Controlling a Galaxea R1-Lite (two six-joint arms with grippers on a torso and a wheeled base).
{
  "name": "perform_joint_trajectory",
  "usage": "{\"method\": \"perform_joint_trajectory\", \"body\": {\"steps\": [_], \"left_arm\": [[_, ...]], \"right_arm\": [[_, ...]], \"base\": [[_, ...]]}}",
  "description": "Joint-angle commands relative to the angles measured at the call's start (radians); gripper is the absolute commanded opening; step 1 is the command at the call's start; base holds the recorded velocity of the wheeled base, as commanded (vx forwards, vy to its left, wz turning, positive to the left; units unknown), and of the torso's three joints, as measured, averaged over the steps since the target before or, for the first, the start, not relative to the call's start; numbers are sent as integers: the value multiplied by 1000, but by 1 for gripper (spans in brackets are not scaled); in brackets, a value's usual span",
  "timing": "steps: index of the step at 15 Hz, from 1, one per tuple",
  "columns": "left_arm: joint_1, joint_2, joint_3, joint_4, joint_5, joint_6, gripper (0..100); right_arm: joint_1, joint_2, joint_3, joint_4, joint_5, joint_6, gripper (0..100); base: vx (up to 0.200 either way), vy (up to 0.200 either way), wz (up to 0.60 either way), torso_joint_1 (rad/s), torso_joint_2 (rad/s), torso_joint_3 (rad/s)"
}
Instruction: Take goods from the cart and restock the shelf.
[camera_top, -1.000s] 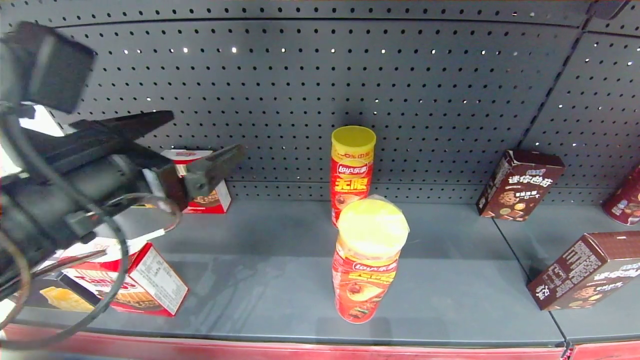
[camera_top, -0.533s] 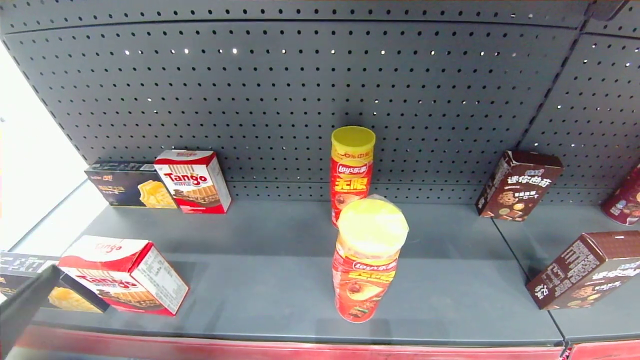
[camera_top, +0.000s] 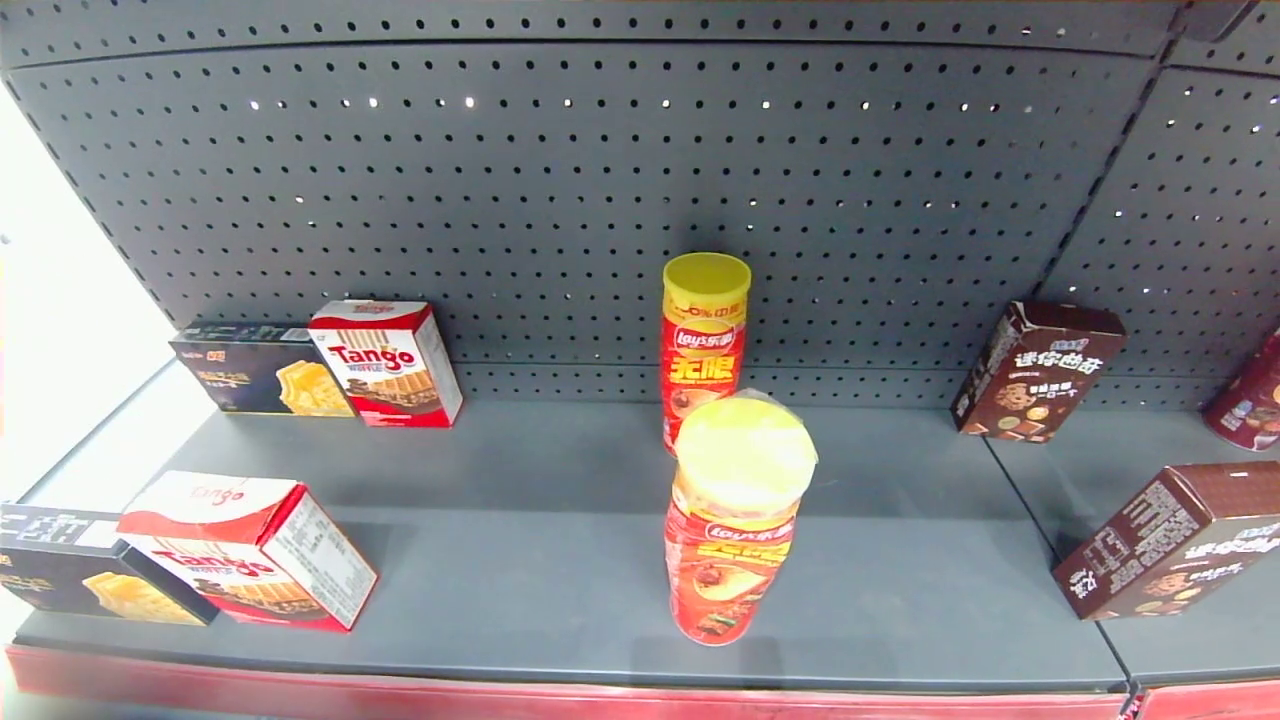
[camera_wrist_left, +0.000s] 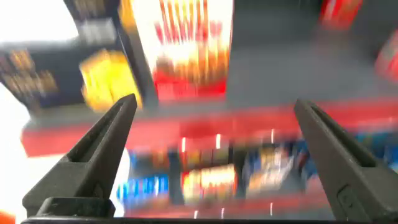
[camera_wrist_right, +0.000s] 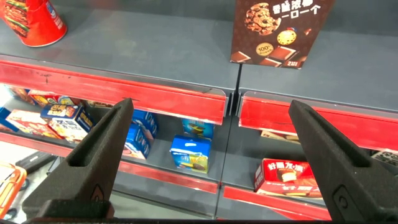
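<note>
On the grey shelf (camera_top: 520, 560) a red-and-white wafer box (camera_top: 250, 550) lies near the front left, beside a black box (camera_top: 90, 575). Two red chip cans with yellow lids stand in the middle, one in front (camera_top: 735, 520) and one at the back (camera_top: 705, 340). My left gripper (camera_wrist_left: 214, 102) is open and holds nothing; it faces the shelf's front edge below the wafer box (camera_wrist_left: 186, 50). My right gripper (camera_wrist_right: 211, 104) is open too, in front of the red shelf rail (camera_wrist_right: 155, 93) and below a brown cookie box (camera_wrist_right: 280, 31).
Another wafer box (camera_top: 385, 362) and black box (camera_top: 260, 370) stand at the back left. Brown boxes (camera_top: 1040, 370) (camera_top: 1170, 540) sit on the right. A perforated panel (camera_top: 600, 180) backs the shelf. The lower shelf holds blue boxes (camera_wrist_right: 193, 152) and a red box (camera_wrist_right: 280, 177).
My left arm has pulled back down and to the left, out of the head view. The goods on the shelf have not moved.
</note>
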Motion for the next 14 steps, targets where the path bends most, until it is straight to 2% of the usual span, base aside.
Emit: {"method": "perform_joint_trajectory", "body": {"steps": [1,2,3,4,8,10,11,12,13,14], "left_arm": [[-132,-35,6,5,-4,-10,100],[-77,-49,6,5,-4,-13,100],[-35,-75,6,5,12,-32,100],[-58,-88,6,5,10,-59,100],[-72,-113,6,5,2,-67,100],[-72,-113,6,6,9,-95,100],[-71,-113,6,14,76,-52,100],[-71,-113,6,68,233,22,100],[-71,-113,2,89,254,13,100],[-71,-113,2,81,228,13,100]], "right_arm": [[0,2,0,-1,0,0,100],[0,2,0,-1,0,0,100],[0,2,0,-1,0,0,100],[0,2,0,-1,0,-1,100],[0,2,0,-1,0,0,100],[0,2,0,-1,0,-1,100],[0,2,0,-1,0,-1,100],[0,2,0,-1,0,-1,100],[0,2,0,-1,0,-1,100],[0,2,0,-1,0,0,100]], "base": [[0,0,0,0,0,0],[0,0,0,0,0,0],[0,0,0,0,0,0],[0,0,0,0,0,0],[0,0,0,0,0,0],[0,0,0,0,0,0],[0,0,0,0,0,0],[0,0,0,0,0,0],[0,0,0,0,0,0],[0,0,0,0,0,0]]}}
